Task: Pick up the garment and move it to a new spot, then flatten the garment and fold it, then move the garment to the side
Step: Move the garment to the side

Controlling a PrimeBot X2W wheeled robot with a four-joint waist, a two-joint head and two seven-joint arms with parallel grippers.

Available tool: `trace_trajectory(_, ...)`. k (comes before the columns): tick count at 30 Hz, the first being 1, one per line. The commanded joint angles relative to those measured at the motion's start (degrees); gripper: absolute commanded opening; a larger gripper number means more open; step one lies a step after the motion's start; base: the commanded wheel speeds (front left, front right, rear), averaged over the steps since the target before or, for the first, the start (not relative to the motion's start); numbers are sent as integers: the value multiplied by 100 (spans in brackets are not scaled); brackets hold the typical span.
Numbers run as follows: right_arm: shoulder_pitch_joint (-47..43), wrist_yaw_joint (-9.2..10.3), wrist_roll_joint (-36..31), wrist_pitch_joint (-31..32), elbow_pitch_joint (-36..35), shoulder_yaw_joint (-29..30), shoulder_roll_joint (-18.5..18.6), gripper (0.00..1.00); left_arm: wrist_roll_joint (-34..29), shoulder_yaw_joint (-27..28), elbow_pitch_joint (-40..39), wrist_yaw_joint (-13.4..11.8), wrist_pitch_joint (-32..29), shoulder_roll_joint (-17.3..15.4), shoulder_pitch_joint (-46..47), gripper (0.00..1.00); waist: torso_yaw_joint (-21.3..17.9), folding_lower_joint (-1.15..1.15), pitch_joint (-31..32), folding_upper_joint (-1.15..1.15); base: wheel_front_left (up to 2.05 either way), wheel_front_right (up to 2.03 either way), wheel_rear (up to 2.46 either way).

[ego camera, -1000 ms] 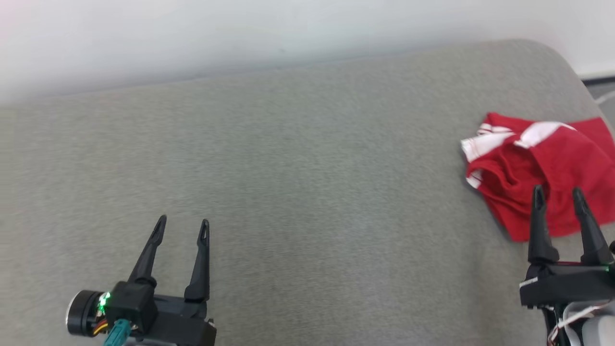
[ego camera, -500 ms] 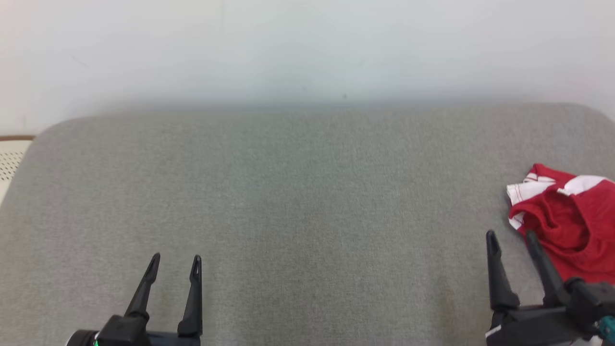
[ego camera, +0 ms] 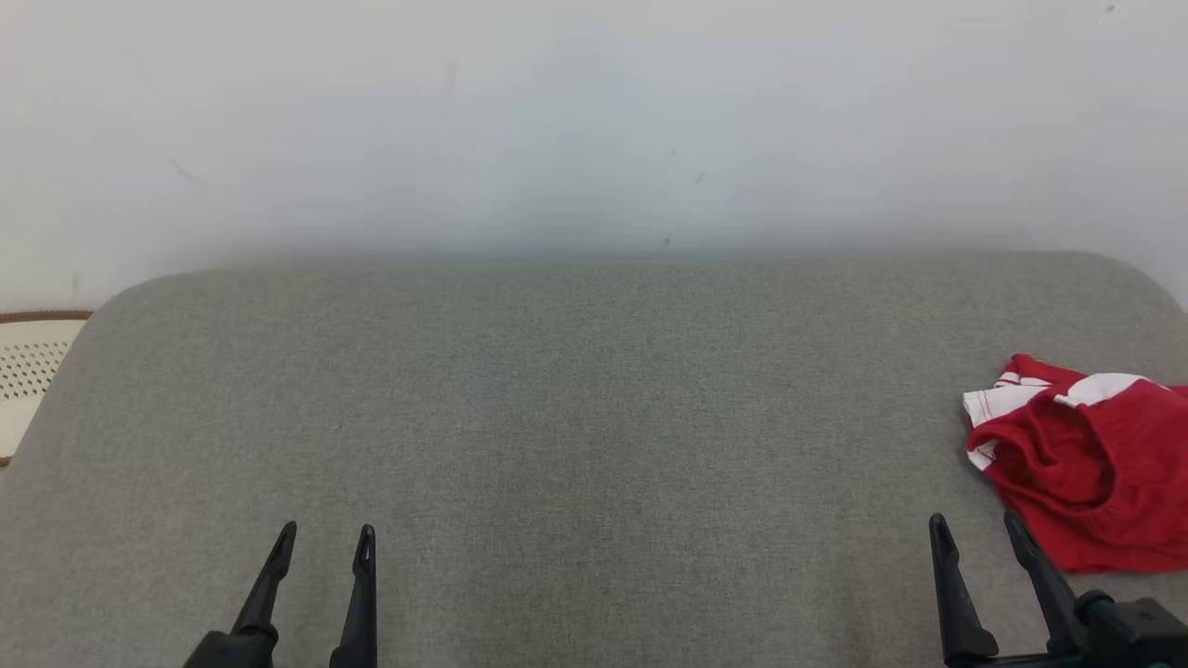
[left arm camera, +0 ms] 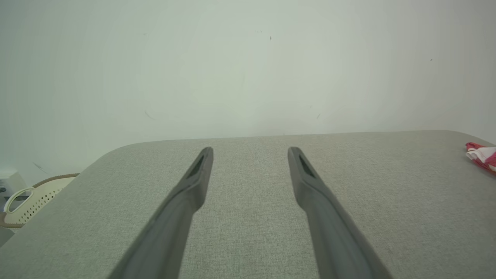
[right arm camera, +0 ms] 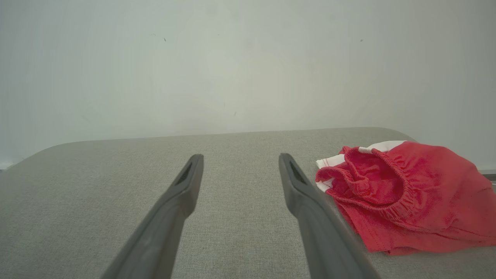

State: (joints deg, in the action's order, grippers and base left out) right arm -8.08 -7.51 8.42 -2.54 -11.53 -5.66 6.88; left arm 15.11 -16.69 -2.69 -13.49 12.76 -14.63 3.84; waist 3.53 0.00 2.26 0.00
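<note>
garment (ego camera: pixel 1091 478) cut by right edge, basket (ego camera: pixel 28 376) cropped

Soft, even, shadowless light; sharp frames, wrist views slightly bowed.

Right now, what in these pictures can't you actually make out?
Red shorts: head view, right edge cuts them off; bunched folds hide their full shape.
Left wrist view: a sliver of them at the right edge, too small.
Pale perforated basket: head view, left edge cuts it; contents hidden.
Left claw and right claw: head view, bottom edge cuts off their bases.
</note>
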Motion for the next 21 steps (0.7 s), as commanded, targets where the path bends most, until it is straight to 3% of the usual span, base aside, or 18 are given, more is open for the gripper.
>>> trace_trajectory(1, -98, 4, -68, 10, -55, 6, 8, 100, 48, 19, 31, -11, -12, -39, -42, 100, -32, 0, 15, 0, 0, 0, 0)
trace_trajectory(21, -213, 4, -135, 58, -296, -58, -57, 100, 192, 24, 255, -62, -88, -71, 69, 100, -65, 0, -11, 0, 0, 0, 0)
